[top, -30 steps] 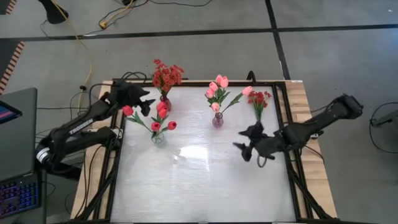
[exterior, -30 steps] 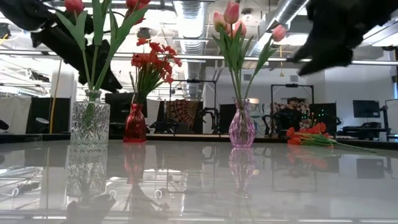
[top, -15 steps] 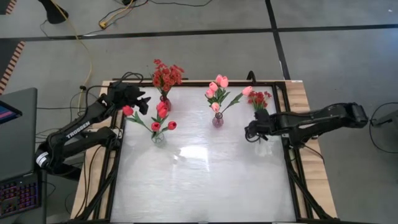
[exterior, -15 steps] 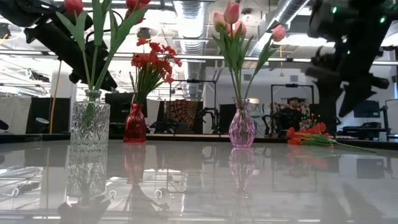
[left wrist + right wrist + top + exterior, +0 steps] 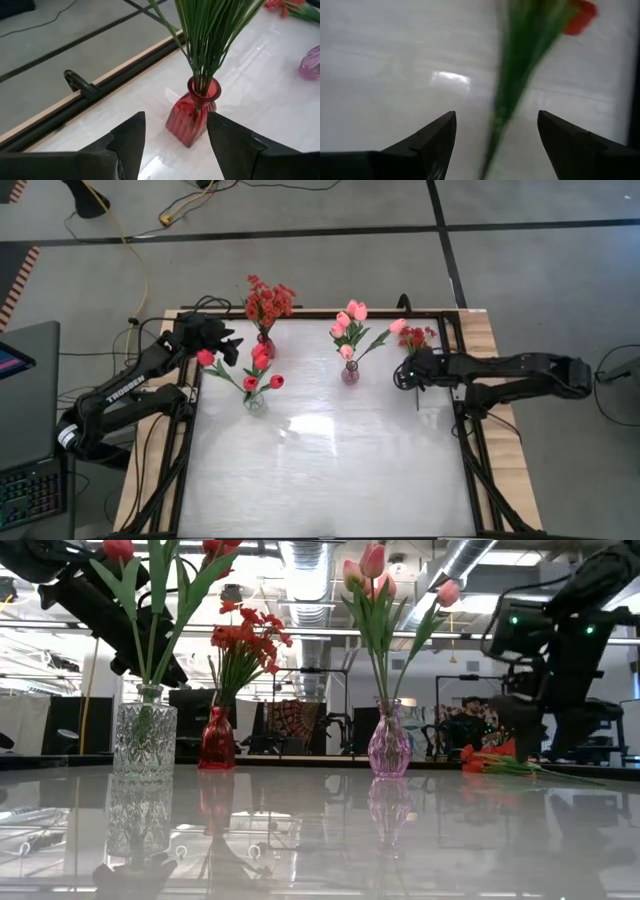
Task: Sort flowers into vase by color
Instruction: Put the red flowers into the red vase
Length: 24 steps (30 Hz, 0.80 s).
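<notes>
A loose bunch of red flowers [image 5: 417, 340] lies flat on the table near its far right corner, also seen in the low view [image 5: 495, 758]. My right gripper [image 5: 402, 375] hangs open just over their green stems [image 5: 512, 75], one finger on either side, touching nothing. Red tulips stand in a clear vase [image 5: 255, 402]. Pink tulips stand in a pink vase [image 5: 350, 372]. A bushy red spray stands in a red vase [image 5: 192, 112]. My left gripper [image 5: 175, 125] is open, above and to the left of the red vase.
The three vases stand in the far half of the glossy white table [image 5: 330, 470]. A dark frame rail [image 5: 470, 430] runs along the table's right side under my right arm. A laptop [image 5: 25, 430] sits off the table's left edge.
My right gripper has swung from the middle right of the table toward the far edge, dropped, and tipped its fingers downward over the loose red flowers' stems. The flowers and vases have stayed put.
</notes>
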Available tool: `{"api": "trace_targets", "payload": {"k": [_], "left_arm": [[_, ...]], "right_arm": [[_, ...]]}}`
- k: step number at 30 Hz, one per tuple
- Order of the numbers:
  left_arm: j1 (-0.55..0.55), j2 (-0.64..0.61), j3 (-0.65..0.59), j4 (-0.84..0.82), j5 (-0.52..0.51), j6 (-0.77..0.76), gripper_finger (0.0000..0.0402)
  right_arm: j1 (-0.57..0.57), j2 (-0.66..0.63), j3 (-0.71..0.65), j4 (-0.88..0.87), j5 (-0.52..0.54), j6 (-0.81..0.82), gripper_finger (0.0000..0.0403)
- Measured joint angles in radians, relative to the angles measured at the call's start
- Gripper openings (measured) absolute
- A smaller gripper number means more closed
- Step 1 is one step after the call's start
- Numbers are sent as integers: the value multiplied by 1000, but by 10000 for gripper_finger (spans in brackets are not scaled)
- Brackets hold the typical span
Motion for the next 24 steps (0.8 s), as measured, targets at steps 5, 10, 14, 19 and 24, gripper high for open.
{"api": "trace_targets", "payload": {"k": [5, 10, 14, 19, 24], "left_arm": [[0, 0, 0, -34, 6, -6, 199], [0, 0, 0, -60, 7, -7, 199], [0, 0, 0, -60, 7, -8, 199], [0, 0, 0, -61, 8, -10, 199], [0, 0, 0, -68, 16, -11, 199]], "right_arm": [[-61, 0, -39, 15, -4, -21, 291], [-54, -2, -118, 158, -51, -27, 285], [-33, -3, -143, 179, -42, 3, 283], [1, -4, -144, 164, -41, 20, 239], [25, -2, -131, 147, -56, 30, 126]]}}
